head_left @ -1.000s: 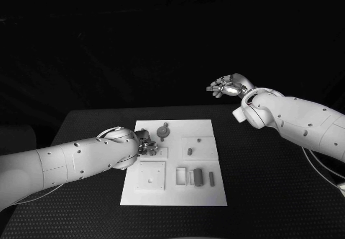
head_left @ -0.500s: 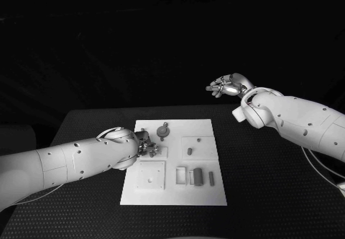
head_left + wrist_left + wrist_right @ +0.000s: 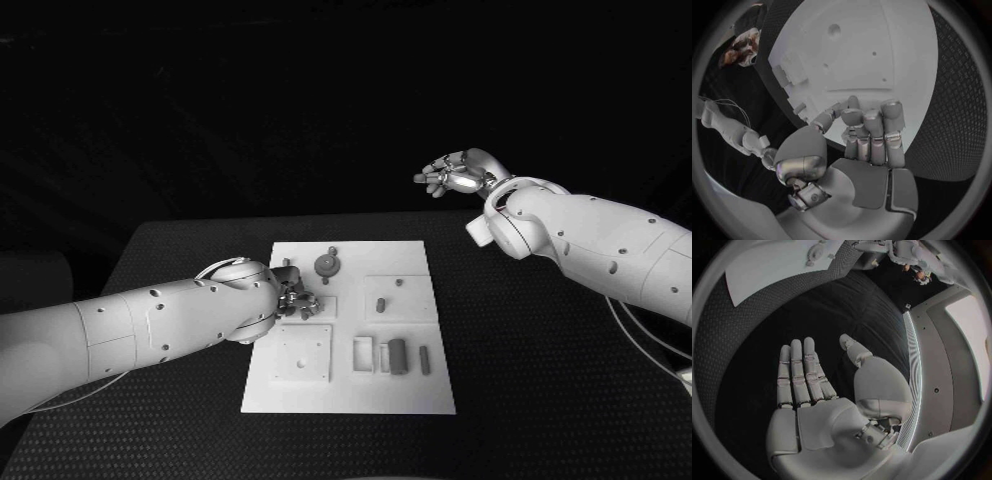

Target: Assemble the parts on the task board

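- Task board (image 3: 351, 325) lay white in the middle of the black table (image 3: 534, 370), with several small parts on it: a round part (image 3: 327, 264) near its far edge, a peg (image 3: 379, 303) toward its centre, and a cluster of bars (image 3: 397, 356) in its near half.
- Left hand (image 3: 294, 297) hung low over the board's left edge; the left wrist view showed its fingers (image 3: 873, 135) curled together above the white plate, and I could not tell whether anything was pinched between them.
- Right hand (image 3: 459, 172) was raised well beyond the board's far right corner; the right wrist view showed its fingers (image 3: 801, 372) straight and apart, holding nothing.
- Judged from this, a pick or placement at the board's left edge was in hand; next would call for a careful descent.
- Only the head view gave the whole layout of parts.
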